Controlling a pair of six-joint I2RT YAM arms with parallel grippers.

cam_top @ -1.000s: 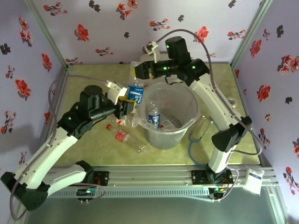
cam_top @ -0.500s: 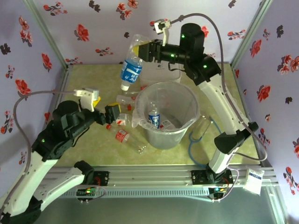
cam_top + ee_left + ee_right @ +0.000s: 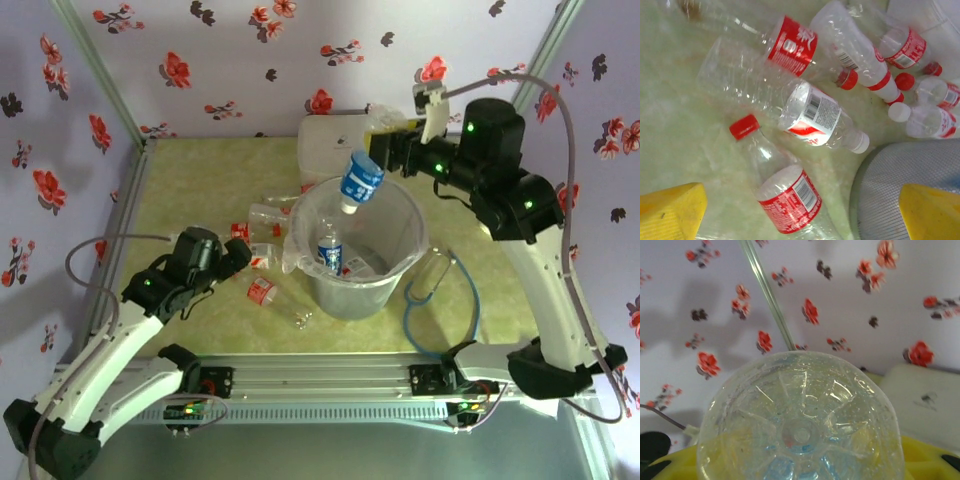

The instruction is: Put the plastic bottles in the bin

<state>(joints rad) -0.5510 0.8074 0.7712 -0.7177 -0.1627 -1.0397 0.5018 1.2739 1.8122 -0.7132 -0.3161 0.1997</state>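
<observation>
My right gripper is shut on a clear blue-labelled plastic bottle, which hangs neck down over the far rim of the bin. The bottle's round base sits between that gripper's yellow fingers. Another blue-labelled bottle stands inside the bin. My left gripper is open and low, left of the bin. Its yellow fingertips straddle a red-capped, red-labelled bottle lying on the table. Several more red-labelled bottles lie beyond it.
A white lidded box stands behind the bin. A blue hose loop lies to the bin's right. Loose bottles lie on the green table left of the bin. Flowered walls close in the back and sides.
The left gripper opened, let go of the blue-labelled bottle and dropped back toward the table bottles. The right gripper carried that bottle up, then right, over the bin.
</observation>
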